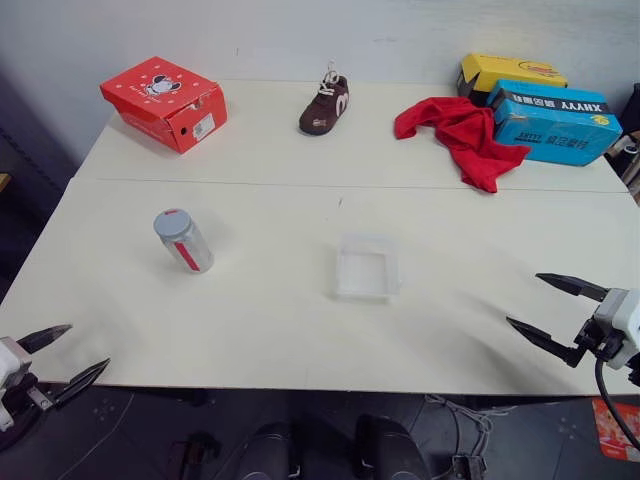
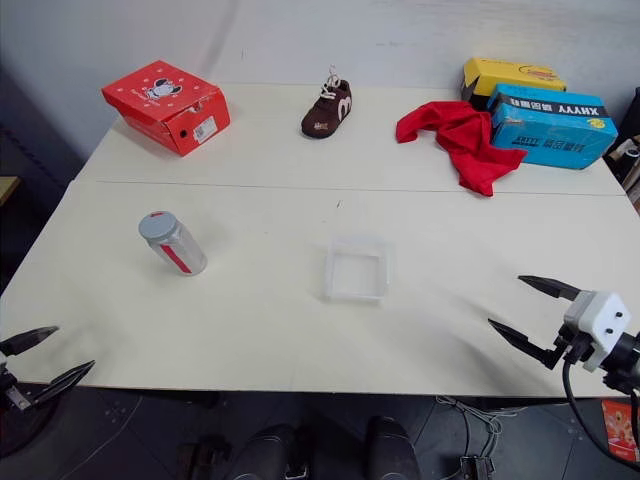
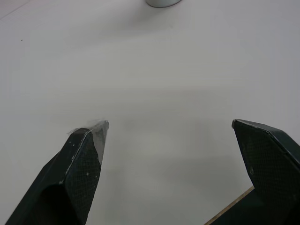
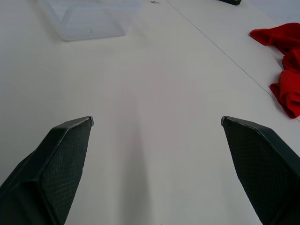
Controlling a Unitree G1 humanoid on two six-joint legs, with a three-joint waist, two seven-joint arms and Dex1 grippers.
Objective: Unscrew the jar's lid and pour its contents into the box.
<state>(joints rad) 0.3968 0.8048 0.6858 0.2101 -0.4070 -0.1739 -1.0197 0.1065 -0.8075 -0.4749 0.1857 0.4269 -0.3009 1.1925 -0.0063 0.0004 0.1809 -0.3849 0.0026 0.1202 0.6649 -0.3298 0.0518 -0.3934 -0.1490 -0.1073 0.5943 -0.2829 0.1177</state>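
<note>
The silvery-grey jar (image 1: 185, 242) with a red label stripe stands on the table's left half, its grey lid (image 1: 171, 222) screwed on top. Its contents are hidden inside. The clear plastic box (image 1: 367, 267) sits near the table's middle, to the right of the jar; a wall of it shows as the box (image 4: 89, 19) in the right wrist view. My left gripper (image 1: 72, 358) hovers open at the table's front left corner, well short of the jar. My right gripper (image 1: 553, 306) hangs open over the front right edge, apart from the box. Both hold nothing.
At the back stand a red shoe box (image 1: 164, 102), a brown shoe (image 1: 325, 104), a crumpled red cloth (image 1: 460, 136), and a blue shoe box (image 1: 553, 122) beside a yellow one (image 1: 510, 72). A seam (image 1: 340, 186) crosses the cream table.
</note>
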